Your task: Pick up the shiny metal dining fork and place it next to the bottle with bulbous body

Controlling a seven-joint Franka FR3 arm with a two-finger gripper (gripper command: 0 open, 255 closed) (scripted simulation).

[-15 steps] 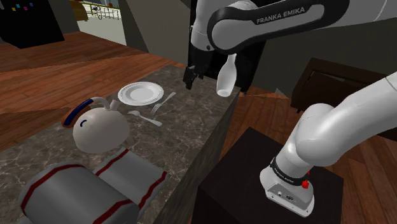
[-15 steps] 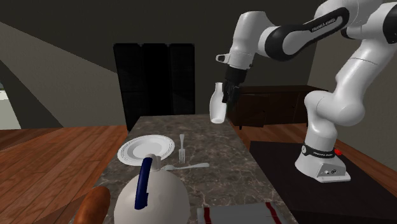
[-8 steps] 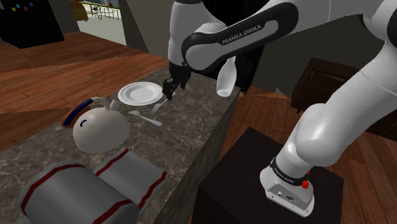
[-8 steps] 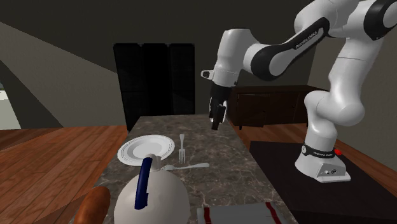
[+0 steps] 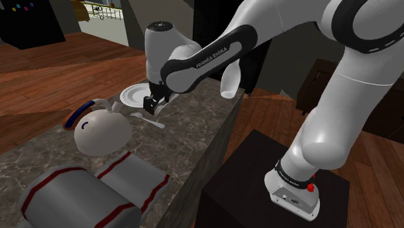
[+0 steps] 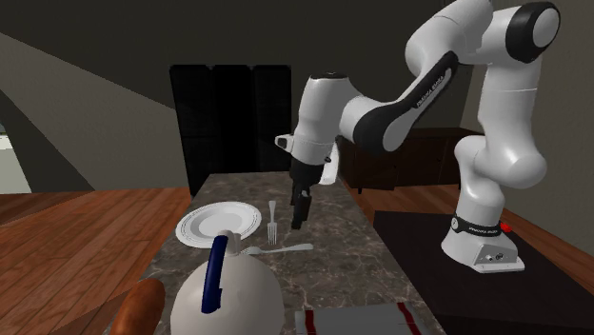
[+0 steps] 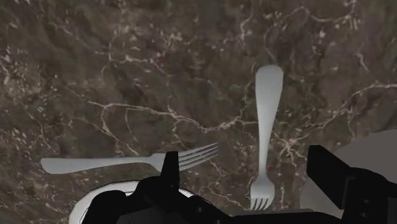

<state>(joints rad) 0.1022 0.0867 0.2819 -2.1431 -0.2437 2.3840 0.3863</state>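
Item: dining fork (image 7: 268, 102), grey metal, lying flat on the dark veined marble counter (image 7: 114, 57), just beside the kettle. Companion piece: a second fork (image 7: 102, 164) of the same look. It lies roughly square to the first, with its tines pointing toward the first fork's tine end and not touching it. From where I stand I cannot say which of the two is shinier. The claw is lined up on the one by the kettle, so I take that for the task's. Claw: black gripper (image 7: 245, 159), fingers set wide apart with nothing clasped, seemingly clear of the counter. Key relation: the dining fork lies below and ahead of the claw, its tine end between the two fingers and its handle running straight away from the hand. The line from finger to finger crosses the fork's long axis about square, so a closing would pinch across its narrow width. Judgement: the hold would land near the neck and tines, not at mid-handle, so a small shift along the handle before descending looks wise. Destination: white bottle (image 5: 230, 79), wider toward its base, upright at the counter's edge, well apart from the fork and to the shoulder view's right of the claw.
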